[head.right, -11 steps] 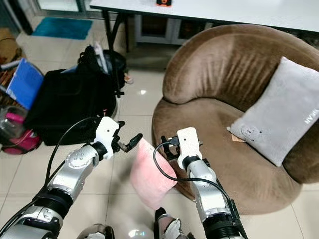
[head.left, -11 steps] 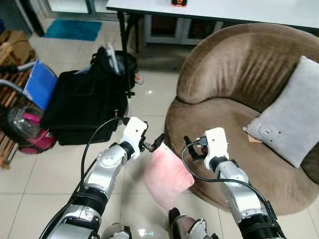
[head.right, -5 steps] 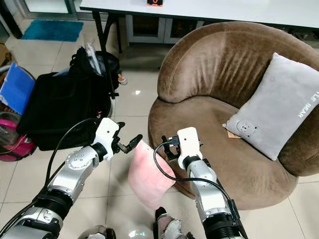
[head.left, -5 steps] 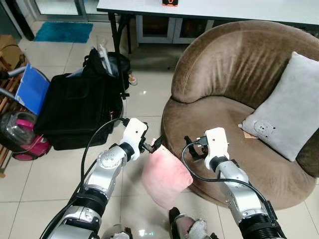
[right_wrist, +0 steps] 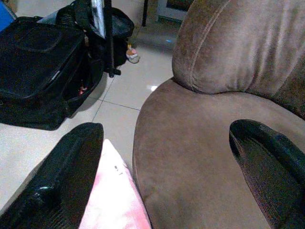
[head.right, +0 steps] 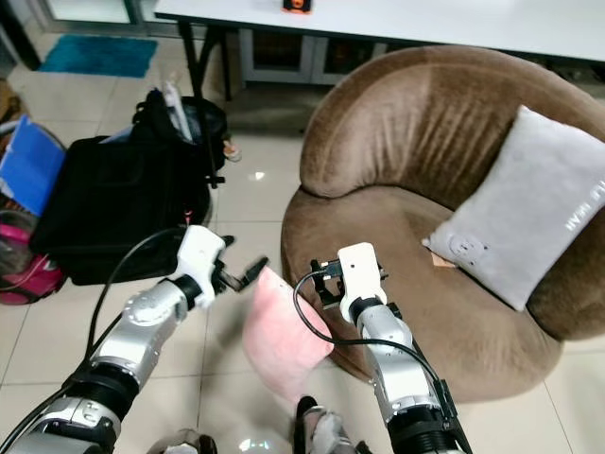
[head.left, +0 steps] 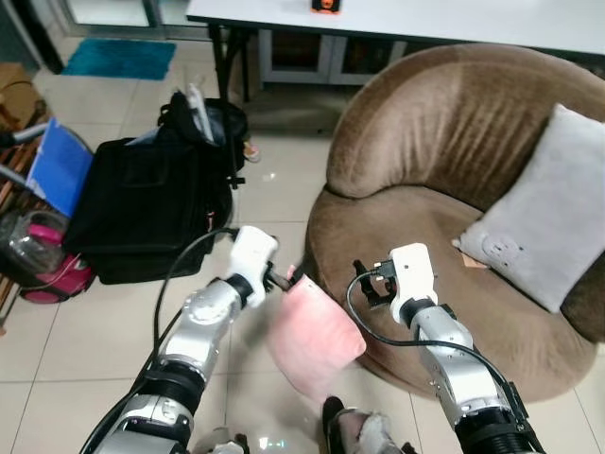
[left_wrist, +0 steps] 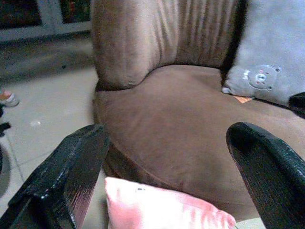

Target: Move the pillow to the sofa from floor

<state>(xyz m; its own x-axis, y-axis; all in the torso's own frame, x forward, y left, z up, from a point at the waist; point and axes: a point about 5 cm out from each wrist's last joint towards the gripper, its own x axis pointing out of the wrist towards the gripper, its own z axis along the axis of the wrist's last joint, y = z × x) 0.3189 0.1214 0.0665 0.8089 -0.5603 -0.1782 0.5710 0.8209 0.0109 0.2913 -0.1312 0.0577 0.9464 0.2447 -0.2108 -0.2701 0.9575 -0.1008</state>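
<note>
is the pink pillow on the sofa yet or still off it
Off it. The pink pillow rests on the floor, below and between the left gripper and right gripper, beside the sofa front edge.

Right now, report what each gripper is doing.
Left gripper: fingers open, at the top corner of the soft pink square pillow, not clamping it.
Right gripper: fingers open, beside the pillow, holding nothing.

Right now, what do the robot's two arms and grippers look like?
Both arms are jointed silver metal with dark bands lower down. Each wrist carries a white block housing, with a black cable looping from it back along the arm. The left gripper and right gripper each have two long black fingers; in the wrist views these look matte and thick.
</note>
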